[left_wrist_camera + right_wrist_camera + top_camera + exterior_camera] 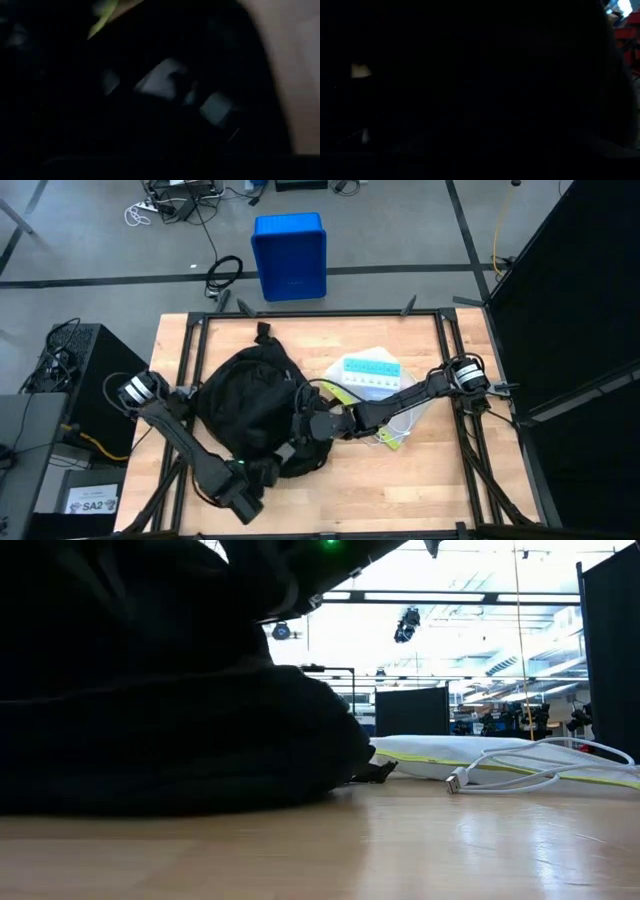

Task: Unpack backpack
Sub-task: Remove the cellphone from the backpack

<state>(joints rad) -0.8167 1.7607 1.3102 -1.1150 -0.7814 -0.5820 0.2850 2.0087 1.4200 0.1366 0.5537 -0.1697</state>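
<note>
The large rounded black fabric backpack [250,405] lies left of the table's middle. The left gripper [272,471] — clamped tight — presses its near edge; the right gripper [318,423] reaches into its right side, finger spread hidden.

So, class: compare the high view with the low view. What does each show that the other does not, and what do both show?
Only the high view: both arms at the backpack, the left gripper at its near edge, the right gripper at its right side, a blue bin on the floor, a blue pill box.
Only the low view: ceiling lights, room behind.
Both: backpack, white cable, table.
</note>
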